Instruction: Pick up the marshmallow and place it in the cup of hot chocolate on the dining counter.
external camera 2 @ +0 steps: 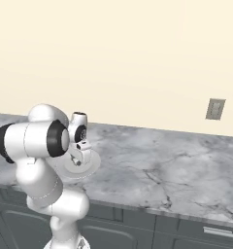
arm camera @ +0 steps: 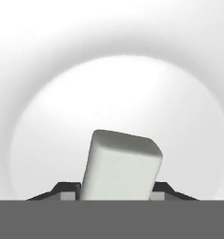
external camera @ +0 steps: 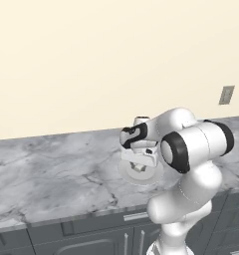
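Observation:
The marshmallow point(arm camera: 121, 165), an off-white soft block, sits on a pale round translucent plate point(arm camera: 118, 88). In the hand view it fills the gap between my two dark fingertips point(arm camera: 69, 191), touching both. My gripper point(external camera: 138, 168) points straight down onto the plate point(external camera: 125, 174) and is shut on the marshmallow. From the right base view the gripper point(external camera 2: 77, 161) stands low over the same plate point(external camera 2: 92, 163). The cup of hot chocolate and the dining counter are out of view.
The plate rests about midway back on a grey marbled counter point(external camera: 52, 172) with dark cabinets below, set against a cream wall. A wall outlet point(external camera 2: 215, 109) is at the right. My own elbow bulks close beside the plate.

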Controlling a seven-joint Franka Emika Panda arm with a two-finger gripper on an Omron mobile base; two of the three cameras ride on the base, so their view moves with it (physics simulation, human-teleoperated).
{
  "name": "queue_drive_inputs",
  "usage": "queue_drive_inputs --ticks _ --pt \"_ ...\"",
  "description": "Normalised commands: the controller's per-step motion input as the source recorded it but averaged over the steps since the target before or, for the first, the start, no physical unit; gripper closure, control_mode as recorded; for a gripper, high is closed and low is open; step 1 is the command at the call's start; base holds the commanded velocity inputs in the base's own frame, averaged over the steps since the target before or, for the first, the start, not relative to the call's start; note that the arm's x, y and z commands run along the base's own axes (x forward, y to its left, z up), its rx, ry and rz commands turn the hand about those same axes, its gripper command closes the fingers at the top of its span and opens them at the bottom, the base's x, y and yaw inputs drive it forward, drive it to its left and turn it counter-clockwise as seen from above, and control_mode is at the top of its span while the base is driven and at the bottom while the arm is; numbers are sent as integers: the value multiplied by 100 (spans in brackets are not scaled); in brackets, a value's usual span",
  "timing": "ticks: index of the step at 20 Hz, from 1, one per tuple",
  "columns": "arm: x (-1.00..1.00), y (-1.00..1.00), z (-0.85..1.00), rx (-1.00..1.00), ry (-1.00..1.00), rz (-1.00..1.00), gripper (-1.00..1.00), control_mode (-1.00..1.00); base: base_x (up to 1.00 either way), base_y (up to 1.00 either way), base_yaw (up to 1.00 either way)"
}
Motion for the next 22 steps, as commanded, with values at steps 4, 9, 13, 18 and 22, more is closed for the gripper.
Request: queue_drive_inputs --ticks 4,9,13,18,22 --pt "0 0 -9 0 0 0 100 -100 0 0 0" --pt "-2 -1 0 0 -1 1 100 -100 0 0 0" --pt "-56 -13 52 0 -20 24 100 -100 0 0 0" --pt "-49 -14 80 2 -22 30 100 -100 0 0 0" --pt "-26 -9 88 9 -16 20 100 -100 0 0 0"
